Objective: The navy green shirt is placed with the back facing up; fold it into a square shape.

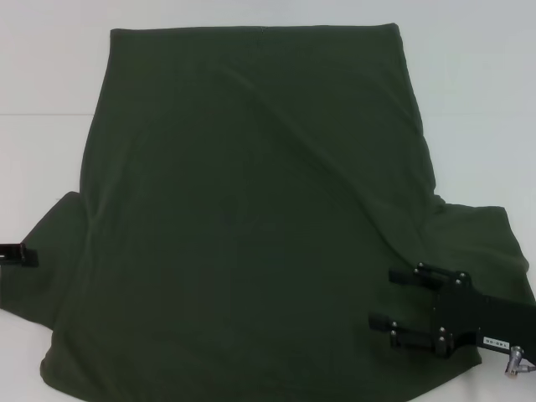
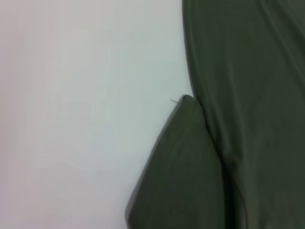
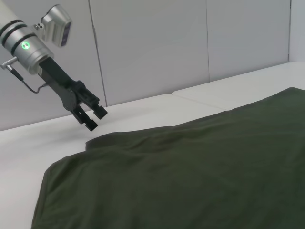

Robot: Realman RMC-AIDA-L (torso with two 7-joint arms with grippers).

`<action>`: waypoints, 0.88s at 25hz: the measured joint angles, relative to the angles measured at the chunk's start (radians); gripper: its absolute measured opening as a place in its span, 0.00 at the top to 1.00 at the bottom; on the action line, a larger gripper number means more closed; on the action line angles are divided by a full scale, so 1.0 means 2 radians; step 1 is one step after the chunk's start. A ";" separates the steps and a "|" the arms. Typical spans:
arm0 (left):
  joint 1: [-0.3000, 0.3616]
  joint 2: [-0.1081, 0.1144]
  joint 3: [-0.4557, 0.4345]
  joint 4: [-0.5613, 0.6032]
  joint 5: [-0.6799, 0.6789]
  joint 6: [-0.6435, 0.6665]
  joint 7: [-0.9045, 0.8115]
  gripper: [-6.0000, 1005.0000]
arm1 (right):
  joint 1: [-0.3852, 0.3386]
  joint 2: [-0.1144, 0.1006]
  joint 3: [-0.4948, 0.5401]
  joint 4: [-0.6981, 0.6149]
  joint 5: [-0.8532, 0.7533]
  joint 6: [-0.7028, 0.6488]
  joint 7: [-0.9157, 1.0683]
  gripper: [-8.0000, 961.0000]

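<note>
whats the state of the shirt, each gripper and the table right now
navy green shirt: spread flat on the table, plain side up, no fold made yet, both sleeves out to the sides
left gripper: open, above the shirt's left sleeve, holding nothing
right gripper: open, over the shirt by the right sleeve, nothing pinched between its fingers
table: white, carrying the shirt

The navy green shirt [image 2: 248, 95] lies flat on the white table [image 2: 81, 109]. Its body is one broad dark panel, and a sleeve [image 2: 181, 176] juts out beside it onto the bare surface.
</note>
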 joint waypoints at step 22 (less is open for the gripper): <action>-0.003 0.001 0.014 -0.033 0.008 -0.053 0.020 0.05 | 0.001 0.000 0.002 0.000 0.000 0.001 0.000 0.14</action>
